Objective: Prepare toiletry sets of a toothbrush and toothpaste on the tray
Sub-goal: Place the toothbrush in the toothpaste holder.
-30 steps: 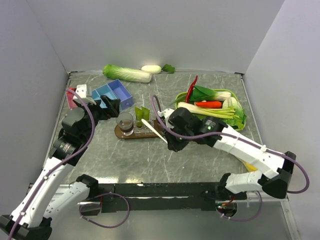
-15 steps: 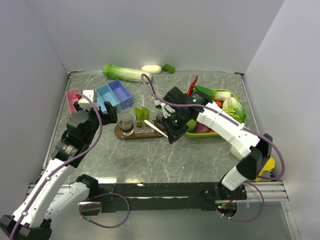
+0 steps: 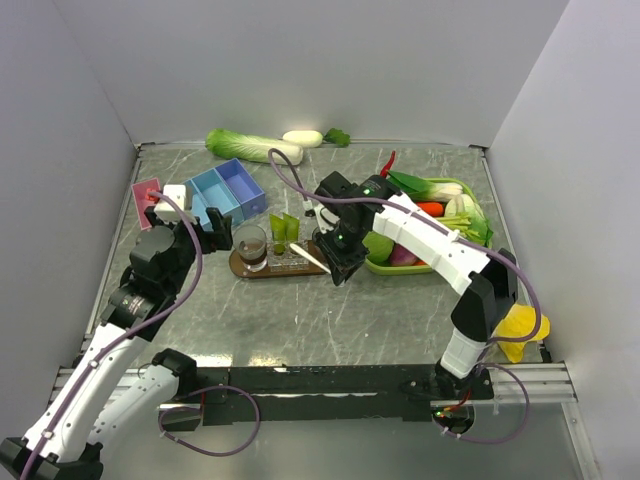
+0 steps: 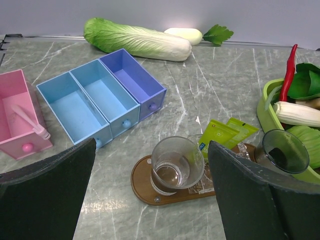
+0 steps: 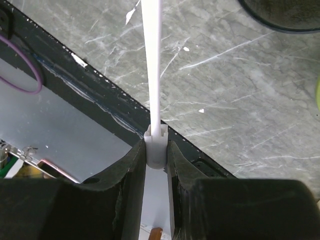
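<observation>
The right arm reaches in from the side, and the right gripper [image 3: 336, 268] still hangs at the right end of the tray [image 3: 262, 271]. The left arm has pulled back a little.

The toothbrush [image 3: 308, 256] is a thin white stick. The right gripper is closed on its thick end. The stick slants up and to the left over the tray, and its tip is near the toothpaste [image 3: 284, 228]. I cannot tell if the tip touches anything.

The tray is a dark brown oval lying on the grey surface [image 3: 300, 320]. The toothpaste is two light-green tubes, side by side at the back of the tray. A clear cup [image 3: 250, 243] stands on the tray's left end.

The right wrist view shows the grip up close: the two fingers [image 5: 131, 167] pinch the toothbrush's square end. The top view cannot show that.

The left wrist view shows a dark cup [image 4: 285, 150] at the tray's right end and small print on the tubes. It also shows the blue box [image 4: 100, 100] and the pink box [image 4: 15, 117].

The left gripper [image 3: 212, 228] is wide open and holds nothing, near the tray's left end.
</observation>
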You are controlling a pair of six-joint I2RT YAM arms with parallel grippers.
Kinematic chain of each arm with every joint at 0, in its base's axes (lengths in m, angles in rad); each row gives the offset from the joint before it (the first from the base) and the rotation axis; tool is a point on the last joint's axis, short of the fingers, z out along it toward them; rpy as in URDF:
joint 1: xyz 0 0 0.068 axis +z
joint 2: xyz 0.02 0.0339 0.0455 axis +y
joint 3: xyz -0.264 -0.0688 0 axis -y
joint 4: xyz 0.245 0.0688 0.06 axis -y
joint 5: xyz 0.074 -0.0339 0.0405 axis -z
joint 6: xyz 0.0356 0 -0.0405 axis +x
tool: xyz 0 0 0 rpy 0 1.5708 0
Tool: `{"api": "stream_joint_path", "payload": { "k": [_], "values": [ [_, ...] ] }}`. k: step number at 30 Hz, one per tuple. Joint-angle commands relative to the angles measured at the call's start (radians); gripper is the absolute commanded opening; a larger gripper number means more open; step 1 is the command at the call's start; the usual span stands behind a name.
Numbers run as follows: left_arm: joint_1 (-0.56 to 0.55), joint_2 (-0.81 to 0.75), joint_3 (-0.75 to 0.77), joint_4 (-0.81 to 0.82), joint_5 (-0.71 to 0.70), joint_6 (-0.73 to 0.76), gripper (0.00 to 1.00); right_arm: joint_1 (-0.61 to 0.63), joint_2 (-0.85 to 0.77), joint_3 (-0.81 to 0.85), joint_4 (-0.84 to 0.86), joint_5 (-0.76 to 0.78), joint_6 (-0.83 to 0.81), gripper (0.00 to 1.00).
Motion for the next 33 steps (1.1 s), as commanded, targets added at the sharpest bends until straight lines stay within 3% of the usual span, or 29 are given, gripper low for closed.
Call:
{"api": "stream_joint_path", "payload": {
  "k": [1, 33],
  "values": [
    [0.003, -0.023, -0.008, 0.029, 0.004, 0.016, 0.97, -0.022, 0.018, 0.048, -0.128, 0.028, 0.018, 0.00],
    [0.003, -0.031, -0.017, 0.035, 0.020, 0.020, 0.97, -0.033, 0.087, 0.074, -0.139, 0.009, 0.018, 0.00]
  ]
}}
